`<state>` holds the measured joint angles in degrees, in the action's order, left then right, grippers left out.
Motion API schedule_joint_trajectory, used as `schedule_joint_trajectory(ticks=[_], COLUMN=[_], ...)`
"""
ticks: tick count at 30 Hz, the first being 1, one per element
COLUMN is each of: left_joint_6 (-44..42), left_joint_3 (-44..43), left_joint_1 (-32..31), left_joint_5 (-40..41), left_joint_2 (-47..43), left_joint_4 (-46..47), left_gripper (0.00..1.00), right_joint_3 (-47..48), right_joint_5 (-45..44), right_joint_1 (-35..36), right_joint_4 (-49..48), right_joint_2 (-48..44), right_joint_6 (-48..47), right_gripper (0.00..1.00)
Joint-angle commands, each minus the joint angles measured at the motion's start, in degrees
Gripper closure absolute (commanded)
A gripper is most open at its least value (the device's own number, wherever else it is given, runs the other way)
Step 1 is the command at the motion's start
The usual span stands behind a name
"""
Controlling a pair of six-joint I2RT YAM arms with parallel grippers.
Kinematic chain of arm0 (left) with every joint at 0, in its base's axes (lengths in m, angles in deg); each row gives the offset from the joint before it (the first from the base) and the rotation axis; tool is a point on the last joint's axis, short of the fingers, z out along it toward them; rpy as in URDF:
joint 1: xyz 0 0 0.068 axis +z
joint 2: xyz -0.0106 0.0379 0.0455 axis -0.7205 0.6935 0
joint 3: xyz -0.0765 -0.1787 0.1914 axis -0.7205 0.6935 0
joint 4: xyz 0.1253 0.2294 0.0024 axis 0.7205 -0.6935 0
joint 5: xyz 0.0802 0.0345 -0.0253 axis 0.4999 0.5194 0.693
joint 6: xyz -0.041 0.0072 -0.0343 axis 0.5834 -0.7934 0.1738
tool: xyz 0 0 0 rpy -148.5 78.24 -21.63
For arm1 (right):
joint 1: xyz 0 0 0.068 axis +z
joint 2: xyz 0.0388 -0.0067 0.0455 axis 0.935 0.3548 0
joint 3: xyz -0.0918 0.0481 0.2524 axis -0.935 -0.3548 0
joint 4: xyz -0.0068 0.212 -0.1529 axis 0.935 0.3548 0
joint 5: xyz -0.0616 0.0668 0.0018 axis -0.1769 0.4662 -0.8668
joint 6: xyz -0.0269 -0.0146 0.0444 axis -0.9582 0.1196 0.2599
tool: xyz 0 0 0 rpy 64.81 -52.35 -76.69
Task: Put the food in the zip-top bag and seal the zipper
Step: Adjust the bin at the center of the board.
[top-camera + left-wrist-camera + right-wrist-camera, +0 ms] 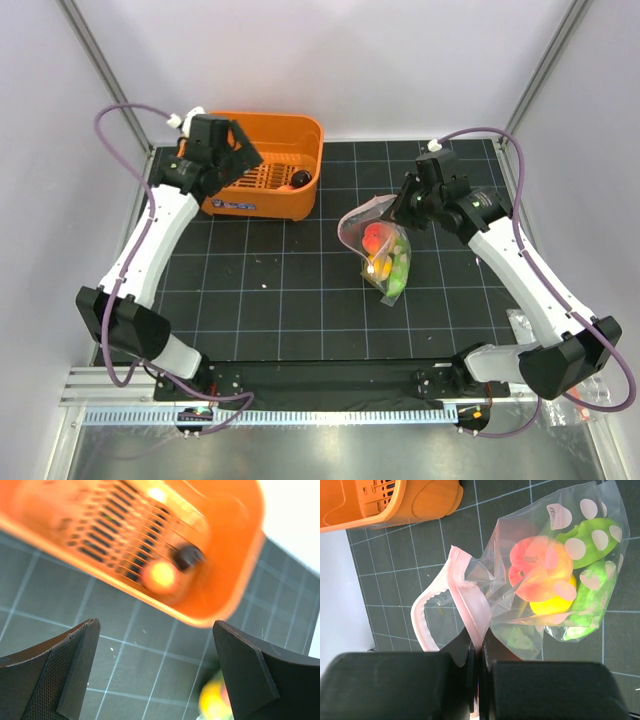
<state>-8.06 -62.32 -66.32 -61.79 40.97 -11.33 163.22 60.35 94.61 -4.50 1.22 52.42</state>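
the limp, slick zip-top bag (545,580) seemed best held by its zipper (462,587), which the right gripper (479,652) pinched; the left gripper (156,630) gaped empty.

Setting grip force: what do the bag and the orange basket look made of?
The zip-top bag looks like thin, glossy clear plastic film: it creases, glints and shows the food through it. The orange basket looks like rigid moulded plastic, smooth, slightly shiny, with a slotted floor.

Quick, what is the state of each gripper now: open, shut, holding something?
Left gripper: open, holding nothing.
Right gripper: shut on the zipper.
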Motion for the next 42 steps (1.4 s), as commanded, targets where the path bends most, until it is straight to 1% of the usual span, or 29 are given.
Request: schedule_joint_trajectory(ticks=[1, 2, 3, 5, 6, 11, 13, 15, 17, 19, 20, 22, 23, 24, 25, 26, 27, 28, 29, 30, 31, 32, 34, 35, 37, 38, 40, 41, 42], left_joint_6=[10.5, 11.9, 16.2, 18.7, 21.1, 25.5, 27.5, 29.4, 30.3, 31.5, 31.8, 32.8, 33.0, 33.0, 33.0, 31.6, 30.9, 30.6, 29.5, 28.7, 27.8, 26.9, 25.1, 25.0, 26.1, 26.4, 26.3, 26.1, 25.9], left_joint_3=[2.4, 3.0, 3.6, 3.6, 2.0, -6.9, -8.6, -8.6, -8.9, -9.5, -8.9, -6.8, -3.7, -2.3, -0.9, 2.4, 4.4, 6.4, 10.5, 12.8, 15.0, 19.2, 24.4, 30.6, 37.4, 43.8, 48.7, 52.2, 53.9], left_joint_1=[5.6, 6.5, 7.4, 9.3, 9.8, 10.5, 10.8, 11.3, 11.5, 11.4, 11.4, 11.4, 11.4, 11.5, 11.5, 11.4, 11.4, 11.4, 11.4, 11.2, 11.2, 11.0, 10.8, 10.7, 10.3, 10.0, 9.7, 9.7, 9.7], left_joint_5=[2.6, 2.7, 2.9, 1.2, 1.4, 2.9, 2.6, 0.8, -0.1, -0.3, -0.5, -0.8, -1.1, -1.3, -1.1, -1.4, -1.3, -0.9, 0.2, 0.7, 0.8, 0.8, 0.5, 0.7, 1.6, 1.6, 2.2, 2.2, 2.1], left_joint_2=[-2.1, -2.0, -1.7, -0.8, 1.0, 9.4, 13.1, 16.3, 18.5, 20.9, 21.3, 21.2, 20.9, 20.5, 20.0, 18.3, 17.2, 15.7, 12.9, 11.2, 9.7, 8.4, 3.5, 1.4, -4.2, -5.5, -7.9, -8.1, -8.2], left_joint_4=[-3.0, -2.9, -3.3, -4.1, -5.5, -17.6, -18.1, -15.9, -14.4, -15.2, -15.3, -13.9, -12.4, -10.0, -8.3, -6.2, -1.2, 0.7, 3.0, 5.2, 10.2, 12.7, 18.5, 24.6, 32.5, 40.7, 46.3, 50.6, 52.9], left_gripper=[0.00, 0.00, 0.00, 0.00, 0.00, 0.00, 0.00, 0.00, 0.05, 0.09, 0.09, 0.15, 0.19, 0.27, 0.51, 0.65, 0.92, 1.00, 1.00, 1.00, 1.00, 1.00, 1.00, 1.00, 1.00, 1.00, 1.00, 1.00, 1.00], right_joint_3=[0.2, 0.4, 0.4, 0.5, 0.5, 0.3, 0.4, 0.3, 0.2, 0.1, 0.1, -0.3, -0.6, -0.8, -0.9, -1.3, -1.6, -1.9, -1.9, -1.9, -2.0, -1.8, -1.4, -1.4, -1.2, -1.1, -1.1, -1.1, -1.1], right_joint_5=[-0.5, -0.5, -0.5, -0.5, -0.5, -0.5, -0.6, -0.6, -0.7, -0.8, -0.9, -1.0, -1.0, -1.0, -0.9, -0.9, -0.9, -0.8, -0.7, -0.4, -0.4, -0.3, -0.3, -0.3, -0.1, 0.0, 0.3, 0.4, 0.4], right_joint_1=[-0.1, -0.1, -0.1, -0.2, -0.2, -0.2, -0.1, -0.1, -0.2, -0.2, -0.1, -0.1, -0.1, -0.1, -0.1, -0.1, -0.2, -0.1, -0.1, -0.1, -0.2, -0.1, -0.1, -0.1, -0.1, -0.1, -0.1, -0.1, -0.1], right_joint_4=[-1.2, -1.1, -1.2, -1.2, -1.2, -1.7, -1.8, -1.7, -1.6, -1.5, -1.6, -1.5, -1.6, -1.9, -1.9, -1.9, -2.0, -2.0, -2.3, -2.4, -2.5, -2.6, -2.7, -2.7, -2.9, -3.0, -3.2, -3.2, -3.3], right_joint_2=[-2.3, -2.2, -2.2, -2.2, -2.2, -2.1, -2.1, -2.0, -2.0, -2.1, -2.2, -2.5, -2.5, -2.6, -2.6, -2.6, -2.6, -2.5, -2.5, -2.4, -2.3, -1.9, -1.6, -1.3, -1.0, -0.9, -0.5, -0.4, -0.2], right_joint_6=[-0.5, -0.5, -0.5, -0.3, -0.2, -0.1, -0.1, -0.2, -0.2, -0.2, -0.2, 0.0, 0.2, 0.2, 0.3, 0.3, 0.4, 0.5, 0.5, 0.5, 0.6, 0.6, 0.5, 0.5, 0.6, 0.6, 0.7, 0.8, 0.9], right_gripper=[0.99, 0.99, 0.99, 0.99, 0.99, 0.99, 0.99, 0.99, 0.99, 0.99, 0.99, 0.99, 0.99, 0.99, 0.99, 0.99, 0.99, 0.99, 0.99, 0.99, 0.99, 0.99, 0.99, 0.99, 0.99, 0.99, 0.99, 0.99, 0.99])
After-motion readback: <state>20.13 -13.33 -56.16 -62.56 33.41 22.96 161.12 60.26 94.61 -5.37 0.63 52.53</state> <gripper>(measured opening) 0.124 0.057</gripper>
